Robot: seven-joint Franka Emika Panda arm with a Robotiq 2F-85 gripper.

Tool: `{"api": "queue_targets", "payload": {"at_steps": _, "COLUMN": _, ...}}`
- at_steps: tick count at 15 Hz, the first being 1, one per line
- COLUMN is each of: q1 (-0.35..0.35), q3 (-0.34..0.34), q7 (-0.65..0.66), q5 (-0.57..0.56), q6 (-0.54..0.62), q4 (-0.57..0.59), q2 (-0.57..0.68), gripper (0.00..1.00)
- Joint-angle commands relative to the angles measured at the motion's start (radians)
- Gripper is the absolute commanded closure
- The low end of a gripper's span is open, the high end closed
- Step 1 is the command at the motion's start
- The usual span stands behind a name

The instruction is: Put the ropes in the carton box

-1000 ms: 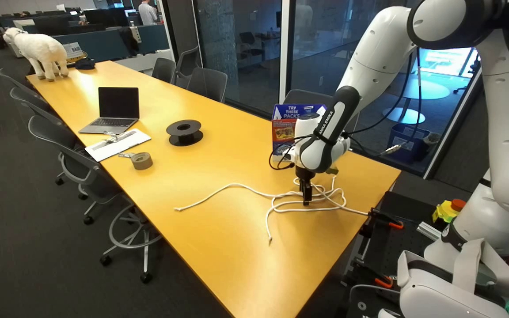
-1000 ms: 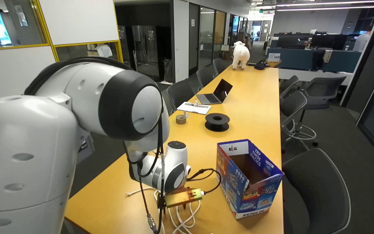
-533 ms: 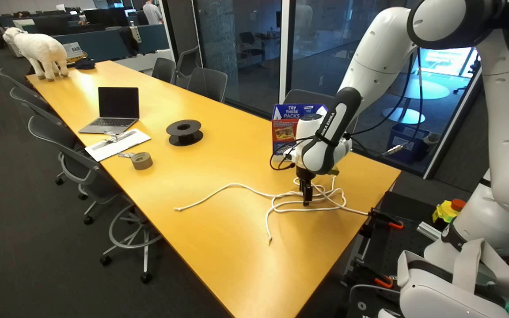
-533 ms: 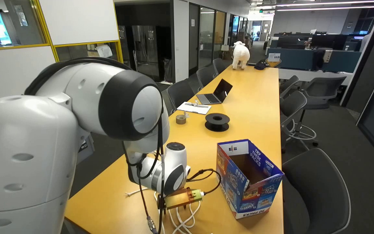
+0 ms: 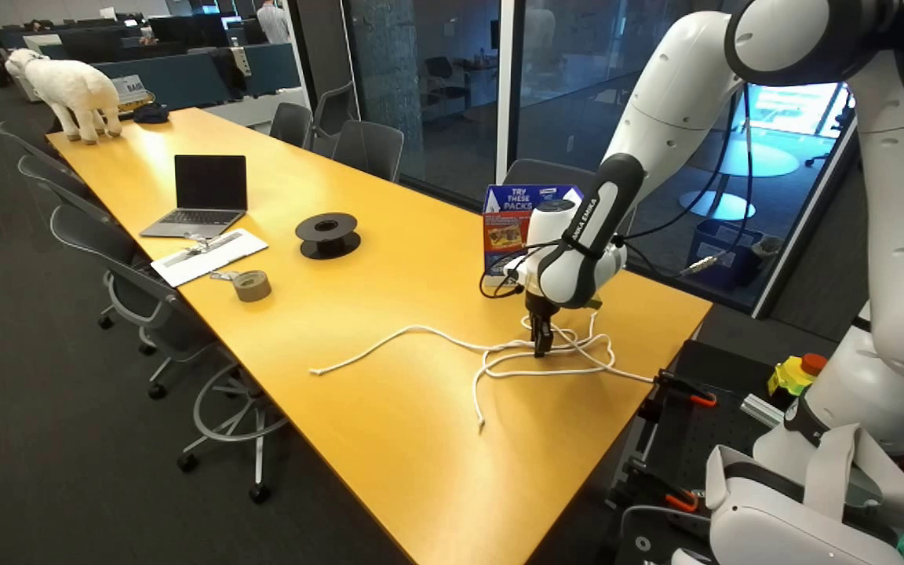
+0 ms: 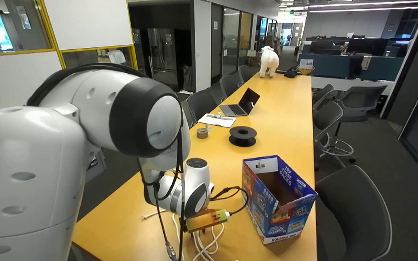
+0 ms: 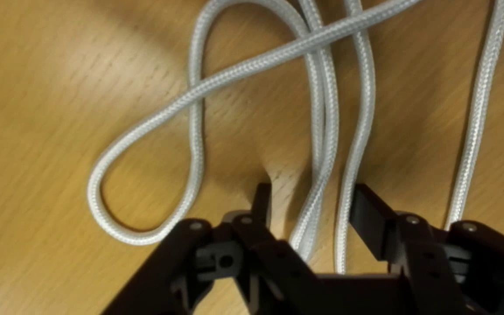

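We see the gripper point(image 7: 312, 205) with its fingers point(image 7: 370, 218) apart, strands of the ropes point(image 7: 331, 109) between; these run across the closing direction. Closing should, we judge, pinch several.

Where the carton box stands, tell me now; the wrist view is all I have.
Observer: The carton box stands on the table, off to one side of the end effector.
Operator: Report on its top before I lift anything.
Observer: It is open; in an exterior view I can look down inside.
Operator: Trace the ropes beyond my picture.
Observer: One end leads to a black clamp at the table's edge; whether it is pinched there, I cannot tell.
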Motion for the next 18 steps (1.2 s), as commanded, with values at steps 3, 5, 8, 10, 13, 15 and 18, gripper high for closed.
{"api": "queue_targets", "payload": {"at_steps": 3, "q1": -0.009, "q3": 0.002, "q7": 0.047, "q5": -0.033, "q6": 0.026, "q4": -0.009, "q2": -0.009, "gripper": 0.92}}
{"api": "queue_targets", "payload": {"at_steps": 5, "q1": -0.007, "q3": -0.002, "q7": 0.063, "q5": -0.033, "q6": 0.031, "q4": -0.009, "q2": -0.010, "gripper": 0.96}}
{"api": "queue_targets", "payload": {"at_steps": 8, "q1": 0.028, "q3": -0.035, "q7": 0.126, "q5": -0.048, "q6": 0.056, "q4": -0.016, "q2": -0.014, "gripper": 0.92}}
{"api": "queue_targets", "payload": {"at_steps": 10, "q1": 0.084, "q3": -0.088, "q7": 0.216, "q5": -0.082, "q6": 0.104, "q4": -0.021, "q2": -0.022, "gripper": 0.92}}
{"api": "queue_targets", "payload": {"at_steps": 13, "q1": 0.195, "q3": -0.185, "q7": 0.410, "q5": -0.131, "q6": 0.208, "q4": -0.014, "q2": -0.033, "gripper": 0.93}}
{"api": "queue_targets", "payload": {"at_steps": 15, "q1": 0.305, "q3": -0.273, "q7": 0.521, "q5": -0.140, "q6": 0.265, "q4": -0.012, "q2": -0.050, "gripper": 0.92}}
{"api": "queue_targets", "payload": {"at_steps": 18, "q1": 0.521, "q3": -0.457, "q7": 0.653, "q5": -0.117, "q6": 0.320, "q4": -0.012, "q2": -0.088, "gripper": 0.92}}
